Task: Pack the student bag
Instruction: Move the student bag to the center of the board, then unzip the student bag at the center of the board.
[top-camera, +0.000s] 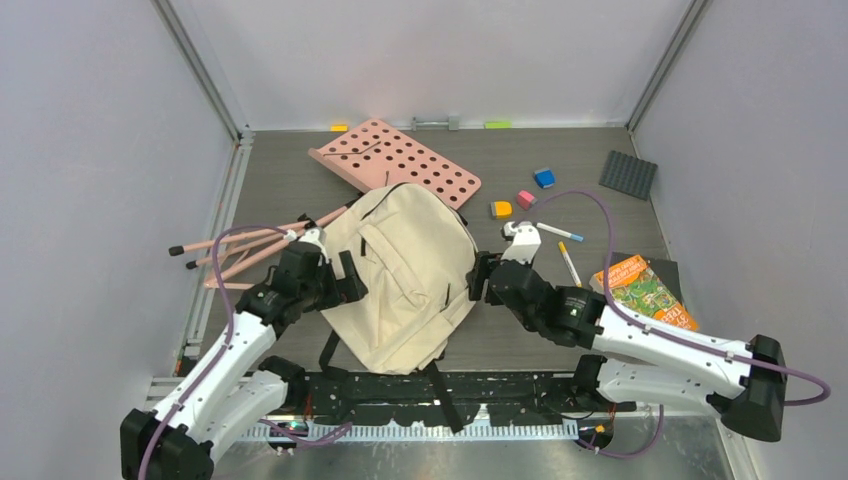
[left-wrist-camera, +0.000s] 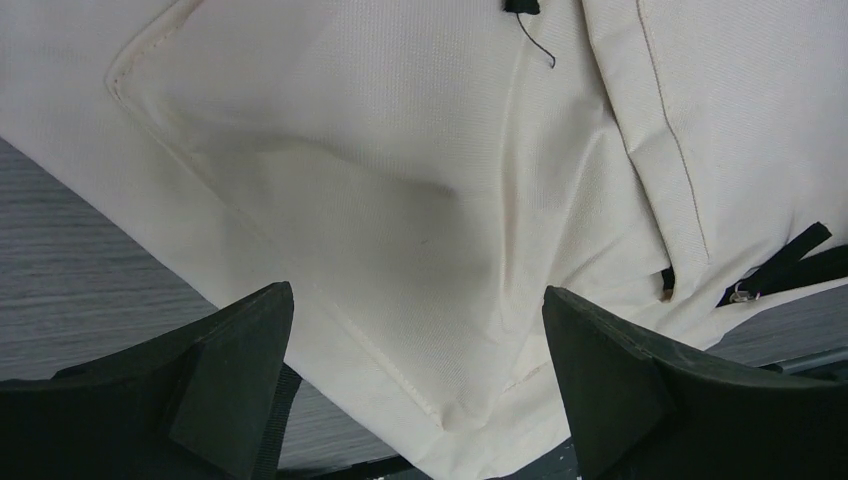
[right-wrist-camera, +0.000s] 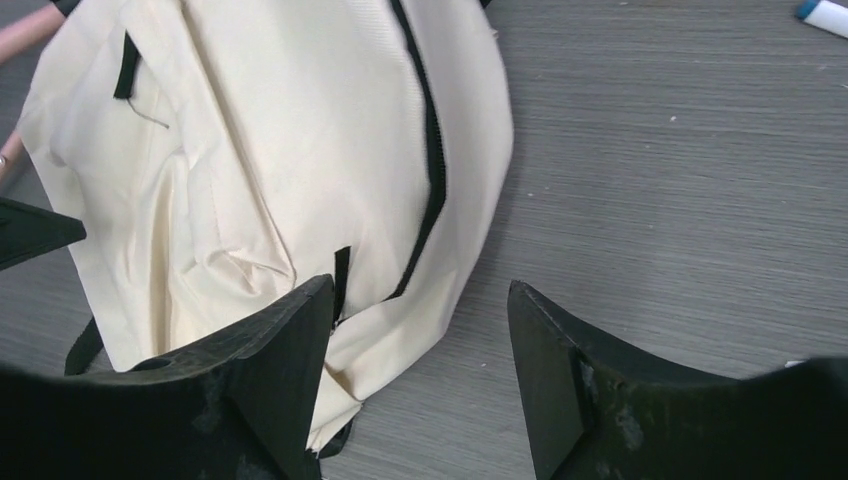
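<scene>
Two grippers flank the bag (top-camera: 405, 275), which lies flat and front up in the middle of the table (top-camera: 290, 185). Its far end meets the near edge of the pink board (top-camera: 400, 160), and its straps (top-camera: 440, 390) trail toward the arm bases.

The left gripper (top-camera: 347, 278) sits at the bag's left edge with its fingers spread wide and empty. In its wrist view a pocket corner shows in the gap, but nothing is pinched. The right gripper (top-camera: 480, 280) is at the bag's right edge, released, with its jaws apart. One finger hangs over the cloth edge, the gap shows bare table, and nothing is held.

The bag looks limp and nearly empty, so it is probably light. The cloth sags into soft creases and would likely bunch or slide on the smooth table rather than hold its shape. A pinch on a flat panel would probably lift only one fold. Firmer holds are likely the stitched seams, the straps, or the edge beside the zip (right-wrist-camera: 432, 150), which runs as a black line down the right side and appears shut. I cannot make out its pull tab.

Opening the bag seems to call for one gripper to pin or hold the cloth near the zip while the other works the pull.

The likely things to pack lie well apart, to the right: a book (top-camera: 648, 290), two pens (top-camera: 560, 232) and small blocks (top-camera: 501, 209).
</scene>
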